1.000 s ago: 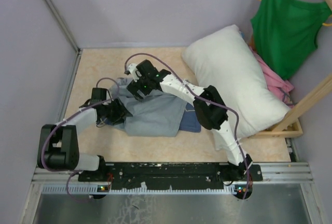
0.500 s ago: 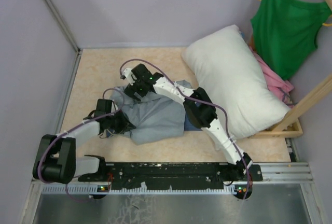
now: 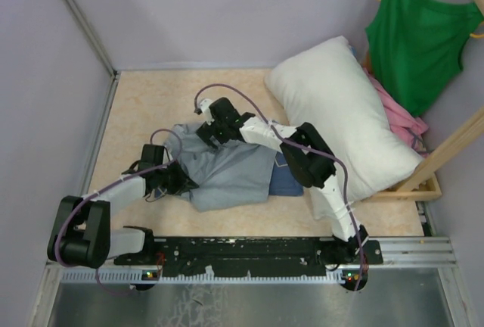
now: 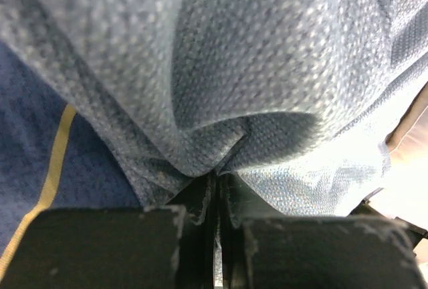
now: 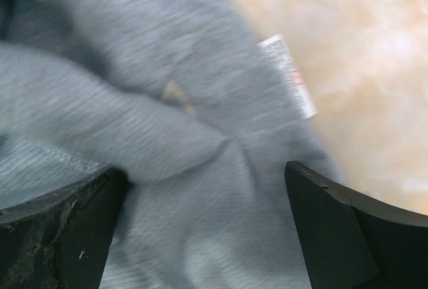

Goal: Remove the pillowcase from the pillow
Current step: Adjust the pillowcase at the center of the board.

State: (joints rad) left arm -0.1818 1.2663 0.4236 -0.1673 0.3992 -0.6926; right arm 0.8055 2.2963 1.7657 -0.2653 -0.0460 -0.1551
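Note:
The pillowcase (image 3: 234, 172) lies crumpled mid-table, pale grey-blue side up, with a darker blue part (image 3: 286, 182) showing at its right edge beside the pillow. The plump white pillow (image 3: 340, 115) lies bare at the right, tilted against the back corner. My left gripper (image 3: 175, 179) is at the cloth's left edge. In the left wrist view, the left gripper (image 4: 217, 185) is shut on a fold of the pillowcase (image 4: 267, 68). My right gripper (image 3: 213, 126) hovers over the cloth's far edge. In the right wrist view, the right gripper (image 5: 204, 192) is wide open over the pillowcase (image 5: 134, 135), holding nothing.
A green tank top (image 3: 420, 35) hangs on a yellow hanger at the back right, above a pink garment (image 3: 404, 119) and a wooden frame (image 3: 431, 183). Walls close in the left and back. A white label (image 5: 289, 75) sits at the cloth's edge on the tan tabletop (image 5: 374, 68).
My left gripper has shut on the pillowcase and drawn back toward the near side, bunching the cloth. The right gripper has stayed open and shifted slightly right over the far edge.

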